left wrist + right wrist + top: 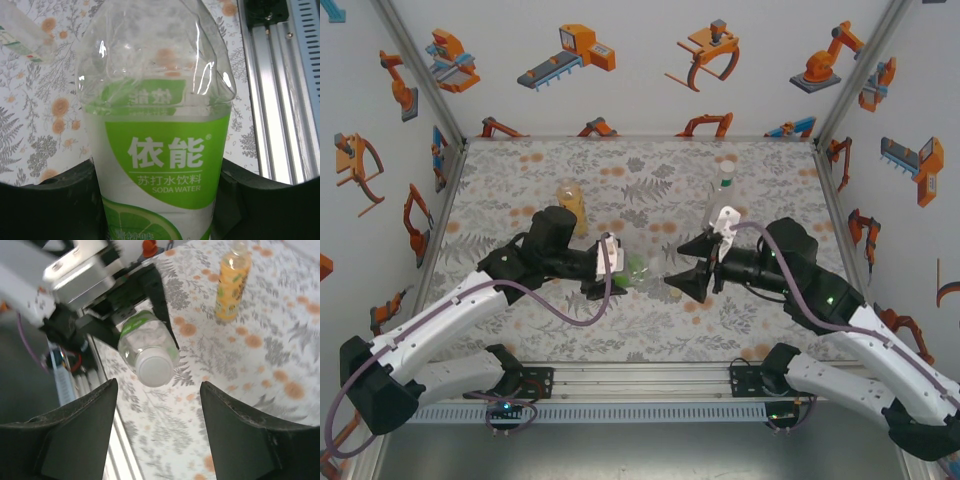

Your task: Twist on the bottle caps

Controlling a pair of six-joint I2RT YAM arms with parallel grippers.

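My left gripper (618, 268) is shut on a clear bottle (160, 125) with a green and white soda water label, holding it on its side above the table. Its black fingers (50, 205) press on both sides of the label. A white cap (155, 371) sits on the bottle's neck and points at my right gripper (157, 407). That gripper stands open, its fingertips a little short of the cap and touching nothing. In the top view the held bottle (635, 267) lies between the left gripper and the right gripper (677, 266).
An amber-yellow bottle (570, 200) stands upright behind the left arm; it is also in the right wrist view (231, 285). A slim clear bottle (720, 195) stands upright behind the right wrist. A metal rail (280, 100) runs along the table's near edge.
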